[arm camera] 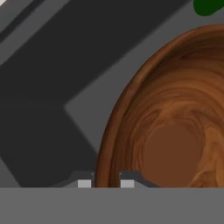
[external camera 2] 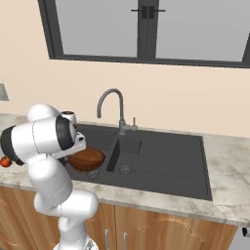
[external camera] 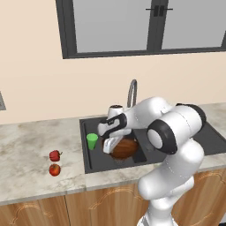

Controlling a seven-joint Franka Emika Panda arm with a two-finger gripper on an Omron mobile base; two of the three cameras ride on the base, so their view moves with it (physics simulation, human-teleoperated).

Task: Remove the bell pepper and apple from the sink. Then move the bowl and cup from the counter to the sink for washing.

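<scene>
Over the sink (external camera: 90,161), the gripper (arm camera: 106,181) is clamping the bowl (external camera: 124,148) by its rim, one finger inside and one outside, bowl hanging low above the basin floor, cup (external camera: 92,141) standing just beside it.

The bowl (arm camera: 175,131) looks like polished wood with swirling grain. The sink (external camera 2: 166,156) is matt charcoal, the surface (external camera: 26,150) marbled stone, the cup (external camera: 92,141) plain green plastic.
</scene>
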